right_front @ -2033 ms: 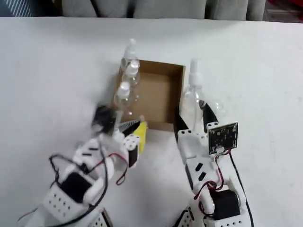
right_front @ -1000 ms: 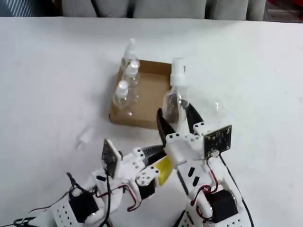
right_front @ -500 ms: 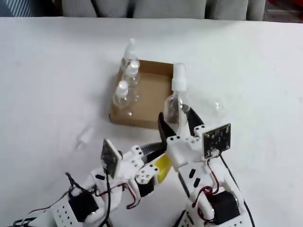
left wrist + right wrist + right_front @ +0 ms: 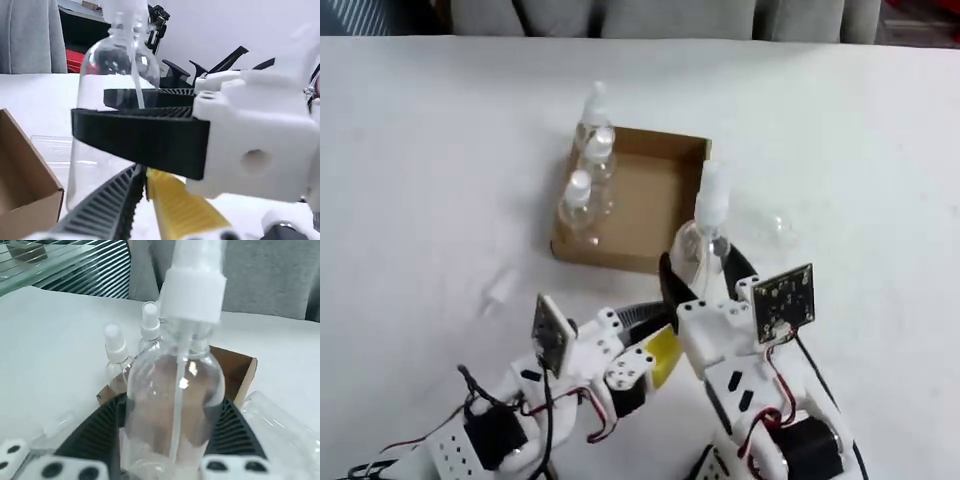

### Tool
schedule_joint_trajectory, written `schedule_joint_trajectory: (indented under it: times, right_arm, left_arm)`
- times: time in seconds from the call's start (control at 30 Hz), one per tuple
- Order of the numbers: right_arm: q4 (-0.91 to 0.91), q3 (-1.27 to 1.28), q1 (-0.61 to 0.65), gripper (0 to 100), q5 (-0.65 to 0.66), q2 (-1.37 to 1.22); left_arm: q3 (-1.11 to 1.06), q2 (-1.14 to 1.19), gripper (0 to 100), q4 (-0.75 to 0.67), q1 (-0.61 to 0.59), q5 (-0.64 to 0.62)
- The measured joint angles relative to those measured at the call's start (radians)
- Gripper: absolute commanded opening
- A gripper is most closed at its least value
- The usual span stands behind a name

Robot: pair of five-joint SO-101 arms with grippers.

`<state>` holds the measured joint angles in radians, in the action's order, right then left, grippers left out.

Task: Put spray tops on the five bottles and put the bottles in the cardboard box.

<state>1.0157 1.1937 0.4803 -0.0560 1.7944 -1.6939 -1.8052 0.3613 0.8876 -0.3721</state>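
My right gripper is shut on a clear bottle with a white spray top, holding it upright by the box's near right corner. In the right wrist view its black fingers clamp both sides of that bottle. My left gripper is shut with nothing in it, its tips just below the held bottle. The cardboard box has three capped bottles along its left wall. Another clear bottle lies on the table to the right of the box.
A loose white spray top lies on the table left of the left arm. The white table spreads wide around the box. Grey upholstery runs along the far edge.
The right gripper has carried its bottle a little right and nearer, from over the box's front right part to beside its near right corner. Two seconds ago the left arm was at the box's front; it has since pulled back.
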Motion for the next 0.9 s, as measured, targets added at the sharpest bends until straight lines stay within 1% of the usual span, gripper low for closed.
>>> schedule_joint_trajectory:
  times: [0.1, 0.33, 0.53, 0.9]
  right_arm:
    - [0.026, -0.014, 0.014, 1.5, 0.049, 0.002]
    - [0.066, -0.044, 0.017, 1.5, 0.075, 0.005]
    - [0.14, -0.078, 0.015, 1.5, 0.172, 0.0]
    - [0.144, -0.078, 0.015, 1.6, 0.178, 0.0]
  left_arm:
    - [0.0, 0.0, 2, 0.0, 0.002, 0.002]
    - [0.0, 0.0, 2, 0.0, -0.006, 0.003]
    - [0.0, 0.0, 2, 0.0, -0.009, 0.002]
    - [0.0, 0.0, 2, 0.0, -0.014, 0.002]
